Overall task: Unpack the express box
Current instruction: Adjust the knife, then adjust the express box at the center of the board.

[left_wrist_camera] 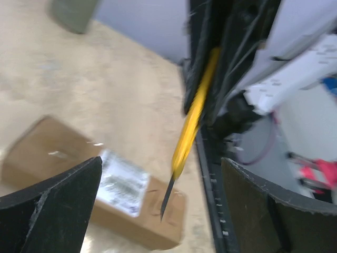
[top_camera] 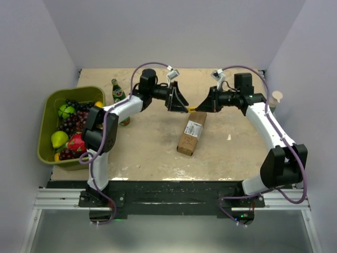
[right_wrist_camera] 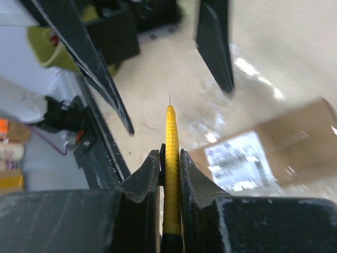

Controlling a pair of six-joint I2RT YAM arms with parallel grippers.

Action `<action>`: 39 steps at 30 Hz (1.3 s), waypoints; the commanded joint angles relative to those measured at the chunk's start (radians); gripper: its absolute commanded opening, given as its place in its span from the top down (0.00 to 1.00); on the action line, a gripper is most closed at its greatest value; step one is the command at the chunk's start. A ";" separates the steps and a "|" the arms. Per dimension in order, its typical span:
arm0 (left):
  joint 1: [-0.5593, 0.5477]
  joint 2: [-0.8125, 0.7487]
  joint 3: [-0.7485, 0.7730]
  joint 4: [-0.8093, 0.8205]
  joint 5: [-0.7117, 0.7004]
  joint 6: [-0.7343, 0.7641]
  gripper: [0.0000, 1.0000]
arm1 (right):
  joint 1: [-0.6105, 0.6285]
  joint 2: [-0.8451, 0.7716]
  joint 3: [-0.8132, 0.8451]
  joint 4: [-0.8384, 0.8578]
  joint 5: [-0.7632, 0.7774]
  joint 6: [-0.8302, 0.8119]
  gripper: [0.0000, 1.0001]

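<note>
While the right gripper (right_wrist_camera: 168, 156) clamps the knife (right_wrist_camera: 170, 126) near the box (top_camera: 191, 135), the left gripper (left_wrist_camera: 160, 176) stands wide open — holding nothing.

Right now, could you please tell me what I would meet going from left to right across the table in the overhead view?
From the left: green bin of fruit → green bottle → express box → pale cup at the right edge.

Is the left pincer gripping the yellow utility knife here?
No, the right pincer is shut on the knife; the left pincer stands wide open, not touching it.
</note>
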 commanded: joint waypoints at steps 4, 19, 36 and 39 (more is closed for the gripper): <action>0.019 -0.116 0.071 -0.679 -0.545 0.742 0.00 | -0.092 -0.129 0.019 -0.167 0.244 0.026 1.00; -0.081 -0.397 -0.510 -0.535 -0.511 0.822 0.00 | -0.150 -0.209 -0.121 -0.141 0.450 0.107 1.00; -0.253 -0.248 -0.320 -0.585 -0.406 0.815 0.00 | -0.219 -0.073 -0.052 -0.091 0.414 0.061 1.00; -0.176 -0.299 -0.329 -0.650 -0.403 0.802 0.01 | -0.219 -0.054 -0.061 -0.074 0.428 0.067 1.00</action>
